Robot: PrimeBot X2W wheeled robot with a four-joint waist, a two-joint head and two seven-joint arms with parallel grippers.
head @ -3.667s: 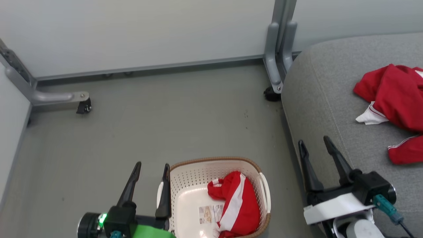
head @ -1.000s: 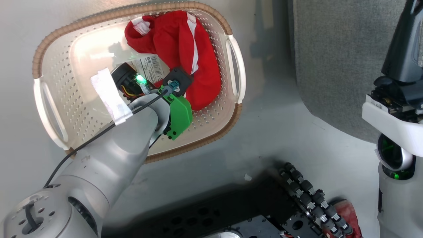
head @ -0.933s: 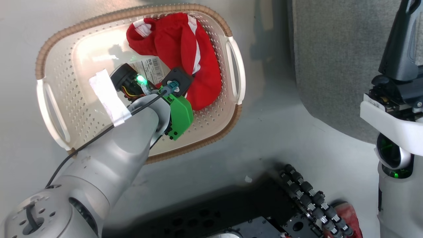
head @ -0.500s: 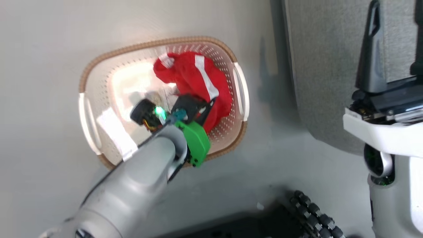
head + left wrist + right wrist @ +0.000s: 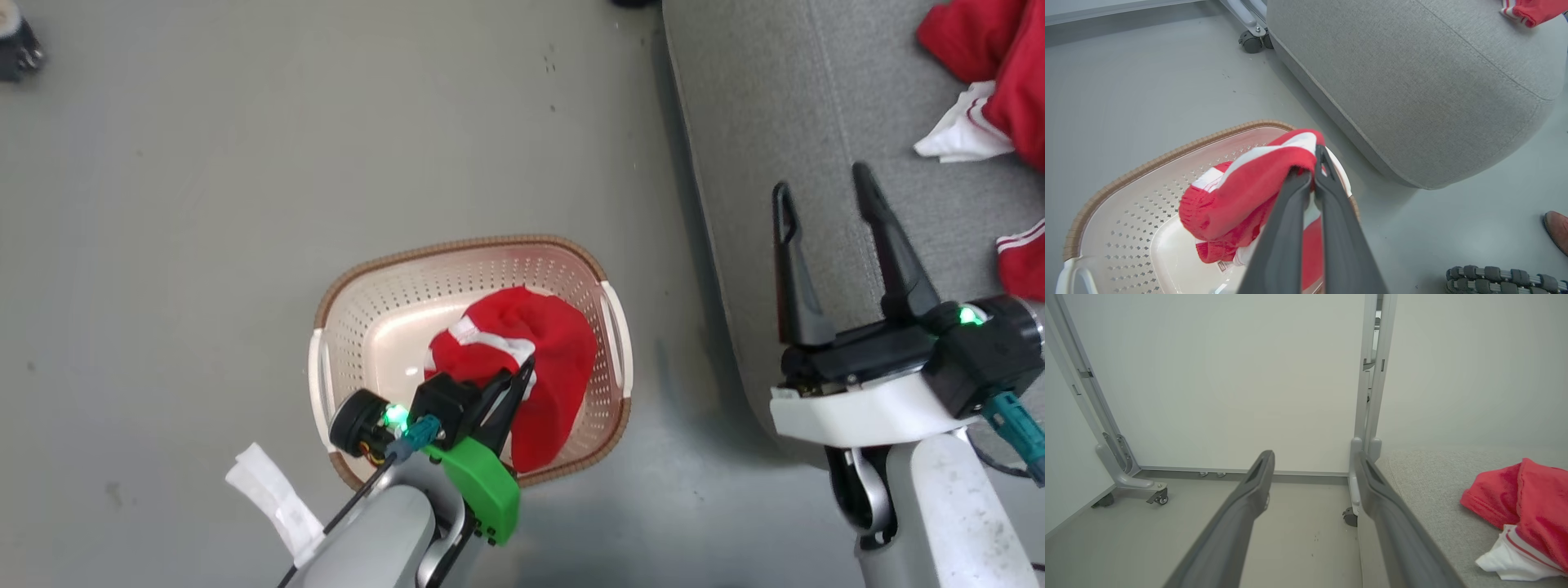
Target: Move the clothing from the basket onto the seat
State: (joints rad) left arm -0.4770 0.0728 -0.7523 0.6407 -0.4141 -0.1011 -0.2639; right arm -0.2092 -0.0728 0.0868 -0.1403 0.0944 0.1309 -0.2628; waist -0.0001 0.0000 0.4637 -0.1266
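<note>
Fingers (image 5: pixel 1286 228) of the left gripper (image 5: pixel 1309 167) are pinching shut on the soft red white-striped garment (image 5: pixel 1241 183), seemingly for lifting from the cream perforated plastic basket (image 5: pixel 1126 228) below them.

Bright, even light; all views sharp. Glare spots the basket (image 5: pixel 392 296) bottom; soft shadow lies on the floor (image 5: pixel 663 371) at its 3 o'clock.

The left forearm (image 5: pixel 384 535) is a pale grey tube with a thin black cable (image 5: pixel 351 505) along it and a scrap of white tape (image 5: pixel 273 498). Its wrist carries a bright green plastic bracket (image 5: pixel 483 488), a teal plug (image 5: pixel 418 431) and a small green light (image 5: pixel 397 416). The left gripper (image 5: pixel 1314 163) and right gripper (image 5: pixel 819 184) each have long, dark grey, tapering fingers (image 5: pixel 796 282). The right wrist has a white collar (image 5: pixel 857 412), a black housing (image 5: pixel 971 359) and a second teal plug (image 5: pixel 1012 412).
</note>
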